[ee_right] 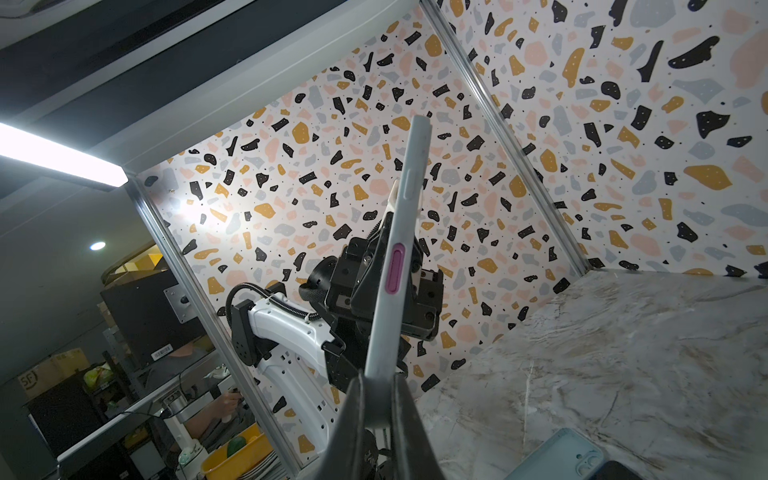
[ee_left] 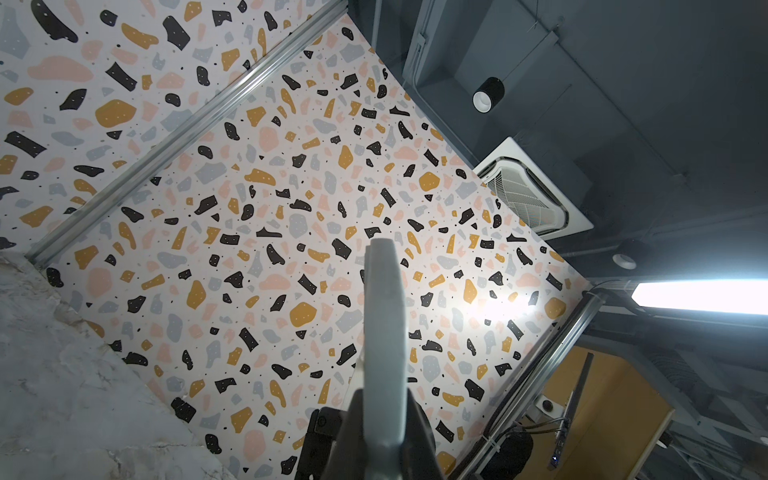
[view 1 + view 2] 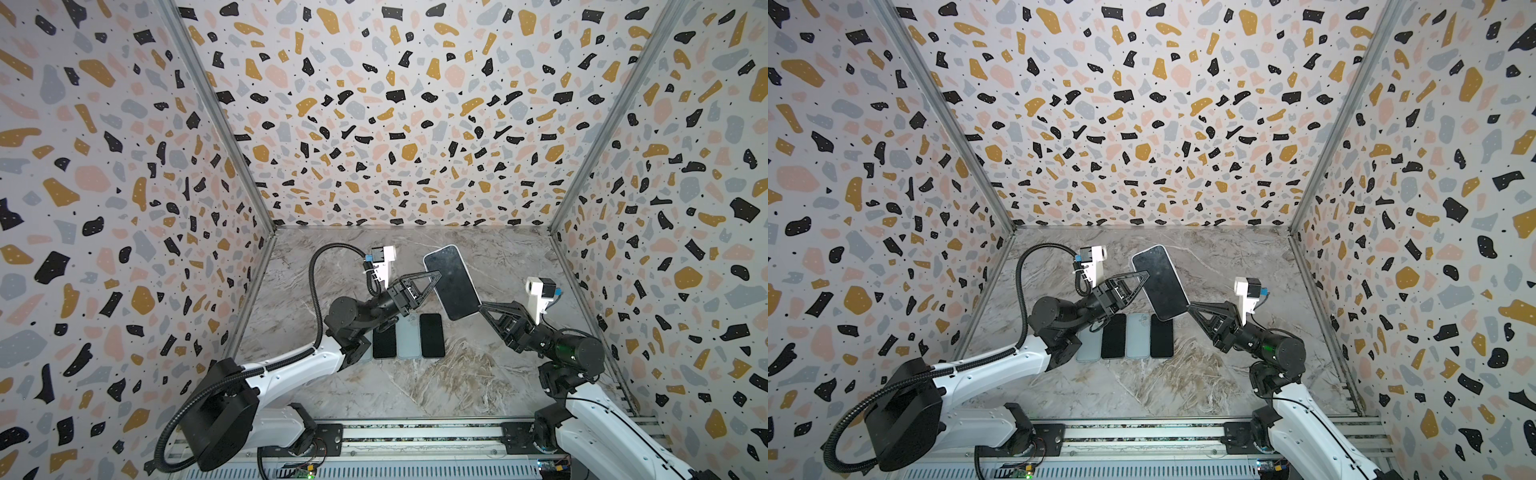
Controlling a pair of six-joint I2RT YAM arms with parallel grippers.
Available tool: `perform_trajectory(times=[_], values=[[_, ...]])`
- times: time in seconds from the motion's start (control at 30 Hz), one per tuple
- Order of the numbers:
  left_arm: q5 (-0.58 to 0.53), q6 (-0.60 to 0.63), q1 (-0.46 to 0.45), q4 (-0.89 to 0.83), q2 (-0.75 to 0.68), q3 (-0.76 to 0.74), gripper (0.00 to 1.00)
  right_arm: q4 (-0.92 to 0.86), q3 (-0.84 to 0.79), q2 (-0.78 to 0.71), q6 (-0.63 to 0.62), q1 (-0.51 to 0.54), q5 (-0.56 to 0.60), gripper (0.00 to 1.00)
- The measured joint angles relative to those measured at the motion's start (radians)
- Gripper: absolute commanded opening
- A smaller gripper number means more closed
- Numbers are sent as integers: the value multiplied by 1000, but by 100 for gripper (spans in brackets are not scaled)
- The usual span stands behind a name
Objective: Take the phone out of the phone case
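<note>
A phone (image 3: 452, 284) with a dark screen sits in a pale blue-grey phone case (image 1: 409, 178) and hangs tilted above the marble table in both top views (image 3: 1161, 282). My left gripper (image 3: 436, 277) is shut on the middle of its left long side. The left wrist view shows that side of the case (image 2: 384, 324) edge-on, pinched at the left gripper (image 2: 384, 419). My right gripper (image 3: 480, 307) is shut on the lower right corner. In the right wrist view the right gripper (image 1: 379, 401) clamps the case end, below a pink side button (image 1: 395, 268).
A row lies flat on the table beneath the held phone: black phones (image 3: 1113, 336) (image 3: 1162, 336) alternate with pale blue cases (image 3: 1138, 336) (image 3: 1089, 347). Terrazzo-patterned walls close in the back and both sides. A metal rail (image 3: 415, 434) runs along the front.
</note>
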Motion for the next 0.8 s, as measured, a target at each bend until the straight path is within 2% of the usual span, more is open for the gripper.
perform_trajectory(times=[0.37, 0.8], values=[[-5, -1, 1, 16, -3, 5, 0, 331, 5, 189, 46, -14, -81, 8], [16, -25, -2, 31, -5, 17, 0, 446, 18, 221, 69, -15, -122, 10]])
